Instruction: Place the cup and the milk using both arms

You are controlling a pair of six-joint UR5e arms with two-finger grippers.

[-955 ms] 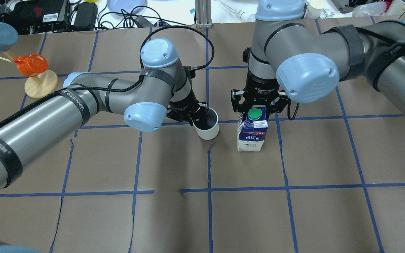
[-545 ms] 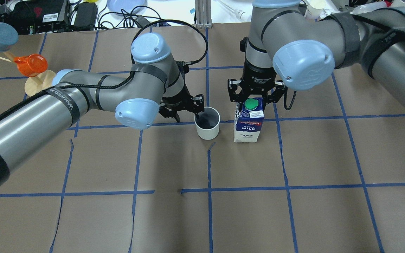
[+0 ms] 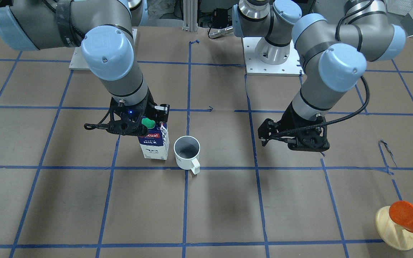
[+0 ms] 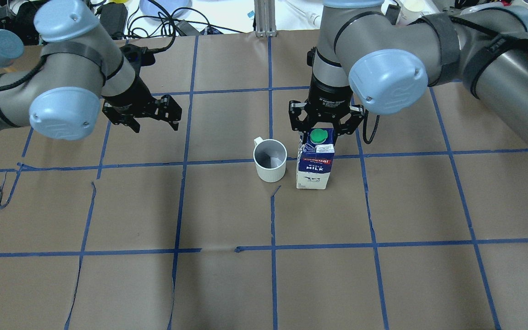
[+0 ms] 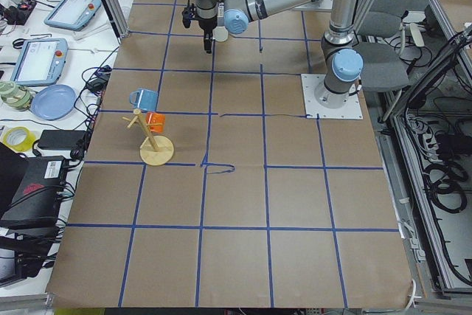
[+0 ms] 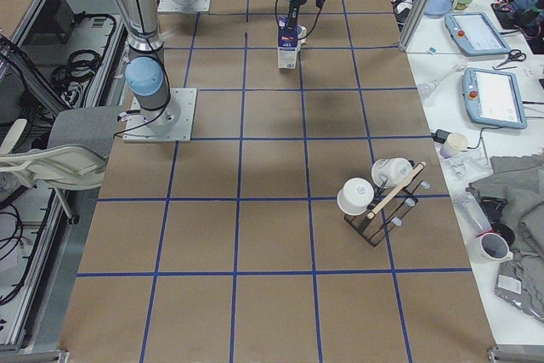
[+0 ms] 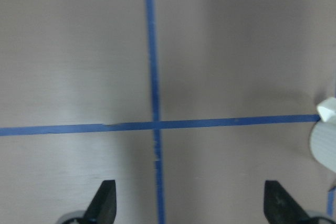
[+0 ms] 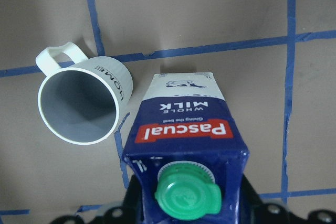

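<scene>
On the brown, blue-taped counter the cup stands upright just beside the milk, the left pincer released and well apart from the milk, while the right pincer grasps the milk's top, its release judged outstanding.

Four exterior views, two wrist close-ups

Robotics lab: two arms bolted to a paper-covered table gridded in blue tape, teach pendants and cables alongside.
</scene>
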